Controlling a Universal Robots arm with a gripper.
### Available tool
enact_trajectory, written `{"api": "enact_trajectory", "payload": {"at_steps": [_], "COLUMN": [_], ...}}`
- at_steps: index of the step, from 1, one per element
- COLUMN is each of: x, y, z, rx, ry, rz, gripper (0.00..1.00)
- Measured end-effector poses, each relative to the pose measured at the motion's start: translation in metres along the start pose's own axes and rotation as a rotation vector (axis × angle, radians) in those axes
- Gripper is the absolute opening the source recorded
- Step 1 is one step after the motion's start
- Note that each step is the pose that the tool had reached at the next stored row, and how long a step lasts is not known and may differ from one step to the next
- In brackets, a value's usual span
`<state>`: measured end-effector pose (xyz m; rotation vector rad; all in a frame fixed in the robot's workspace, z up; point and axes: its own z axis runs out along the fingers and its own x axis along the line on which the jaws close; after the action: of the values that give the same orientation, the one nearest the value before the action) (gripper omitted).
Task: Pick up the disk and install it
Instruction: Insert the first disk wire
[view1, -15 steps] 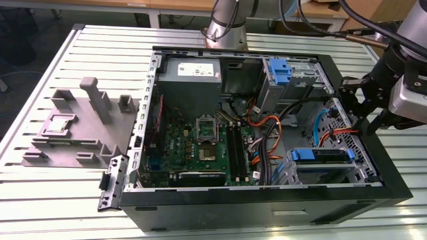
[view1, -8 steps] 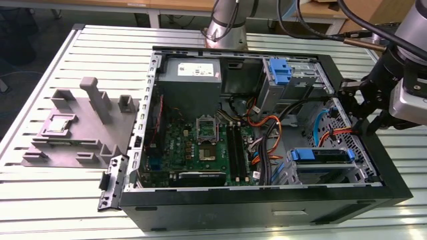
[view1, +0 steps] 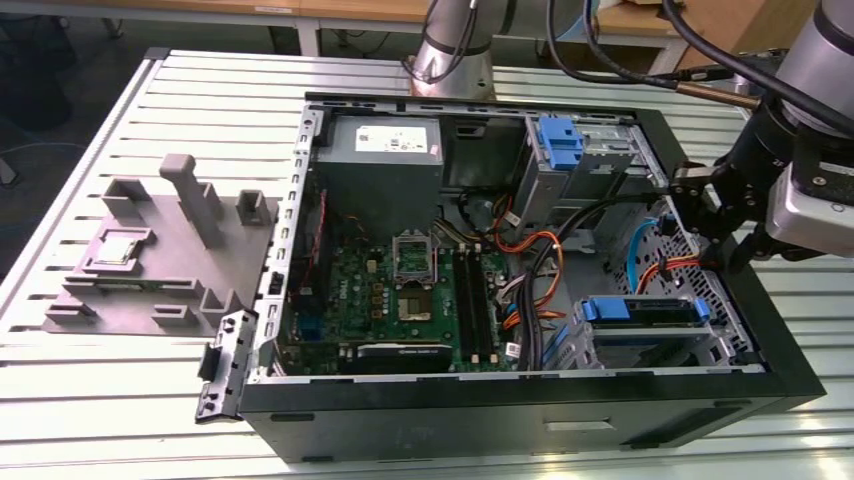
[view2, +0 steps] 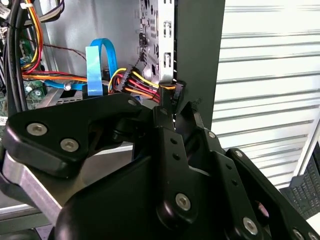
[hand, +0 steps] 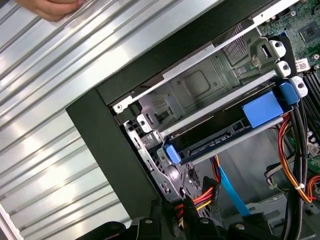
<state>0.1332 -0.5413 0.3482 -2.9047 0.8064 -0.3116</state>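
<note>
Blue-framed disk, black tool

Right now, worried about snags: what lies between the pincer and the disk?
In the first wrist view, coloured wires lie between the pincer and the disk.

Open PC case lies on slatted metal table, motherboard exposed w/ grey power supply box beside it. Orange and yellow cables cross interior. Grey plastic fixture sits near case, on exterior view's left.
</note>
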Motion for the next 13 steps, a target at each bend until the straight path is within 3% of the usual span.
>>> {"api": "enact_trajectory", "payload": {"at_steps": [6,7,11,13], "x": [-0.0001,-0.0001,0.0011,0.0012], "y": [0.0,0.0,-0.0012,-0.0013], "z": [0.0005,0.0001,-0.0069,-0.0074], "rx": [-0.0021,-0.0019,-0.0019,-0.0022], "ry": [0.0017,0.0015,0.0016,0.0017], "rz": [-0.001,0.0,0.0,0.0], "gripper": [0.3,0.23,0.21,0.1]}}
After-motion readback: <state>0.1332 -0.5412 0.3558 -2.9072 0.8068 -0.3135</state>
